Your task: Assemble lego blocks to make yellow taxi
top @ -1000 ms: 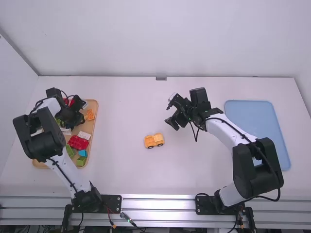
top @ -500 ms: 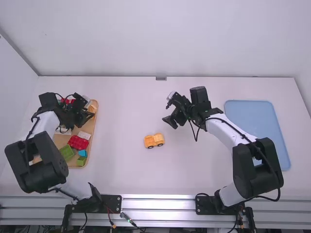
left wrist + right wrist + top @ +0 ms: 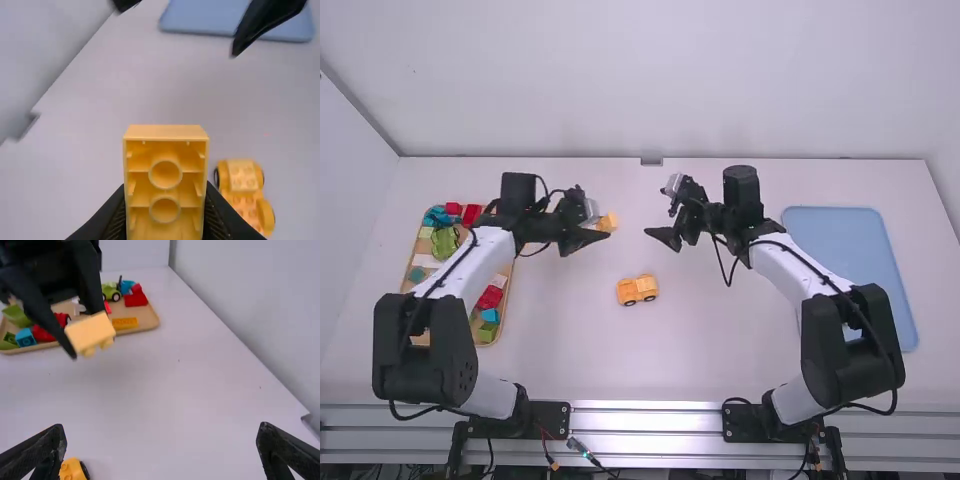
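Note:
Above the table left of centre, my left gripper [image 3: 592, 233] is shut on an orange-yellow block [image 3: 607, 222]. The left wrist view shows that block [image 3: 165, 182] with its hollow underside facing the camera, between the fingers of my left gripper [image 3: 165, 212]. In the right wrist view the held block [image 3: 90, 333] has its studs pointing down. The yellow wheeled car base [image 3: 637, 290] stands on the table, nearer the camera than both grippers. My right gripper [image 3: 665, 236] is open and empty, across from the left one; its fingers are wide apart in the right wrist view [image 3: 161, 440].
The wooden tray [image 3: 507, 290] at the left holds several red, green, blue and white blocks; an orange block [image 3: 125, 323] and a small green vehicle [image 3: 111, 291] are there too. A blue tray [image 3: 850, 240] lies at the right, beside the right arm.
My left gripper has moved right from the wooden tray out over the table, carrying the orange-yellow block. The right gripper has shifted slightly left and upward.

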Available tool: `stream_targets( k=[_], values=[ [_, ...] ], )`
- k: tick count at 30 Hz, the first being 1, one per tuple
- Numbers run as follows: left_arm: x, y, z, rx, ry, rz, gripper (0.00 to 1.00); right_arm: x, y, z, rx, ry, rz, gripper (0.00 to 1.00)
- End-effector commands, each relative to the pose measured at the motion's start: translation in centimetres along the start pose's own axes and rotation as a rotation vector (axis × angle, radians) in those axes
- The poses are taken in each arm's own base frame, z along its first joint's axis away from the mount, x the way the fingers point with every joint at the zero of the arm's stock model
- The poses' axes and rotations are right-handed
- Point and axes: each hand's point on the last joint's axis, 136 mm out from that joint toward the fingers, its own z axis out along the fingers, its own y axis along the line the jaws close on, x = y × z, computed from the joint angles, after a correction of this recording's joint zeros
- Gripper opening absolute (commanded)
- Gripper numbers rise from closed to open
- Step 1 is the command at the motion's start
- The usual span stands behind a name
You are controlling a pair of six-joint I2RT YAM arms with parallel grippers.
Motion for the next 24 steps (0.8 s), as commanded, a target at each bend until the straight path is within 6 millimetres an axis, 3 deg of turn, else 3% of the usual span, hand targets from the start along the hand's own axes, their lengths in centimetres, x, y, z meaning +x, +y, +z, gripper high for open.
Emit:
stream_targets(
  k=[1,5,9,12,17,24],
  values=[
    [-3.8,-0.7,0.9,0.034,-0.08,-0.013,0.02,-2.0,-0.2,-1.2,-0.034,-0.071,-0.028,0.99],
    [-6.0,-0.7,2.4,0.032,-0.117,-0.082,0.02,-2.5,-1.3,-3.3,-0.051,-0.129,0.036,0.99],
    [-8.1,-3.5,3.7,0.165,-0.197,-0.071,0.02,-3.3,0.1,-6.9,-0.229,-0.259,0.058,0.99],
    [-8.4,-4.2,4.4,0.192,-0.201,-0.076,0.02,-2.9,0.4,-7.6,-0.276,-0.289,0.06,0.99],
    [-8.3,-4.3,6.1,0.216,-0.211,-0.118,0.02,-2.3,2.1,-6.5,-0.371,-0.323,0.03,0.99],
    [-7.2,-4.3,6.4,0.224,-0.195,-0.18,0.02,-2.8,4.5,-4.1,-0.431,-0.306,0.008,0.94]
  ],
)
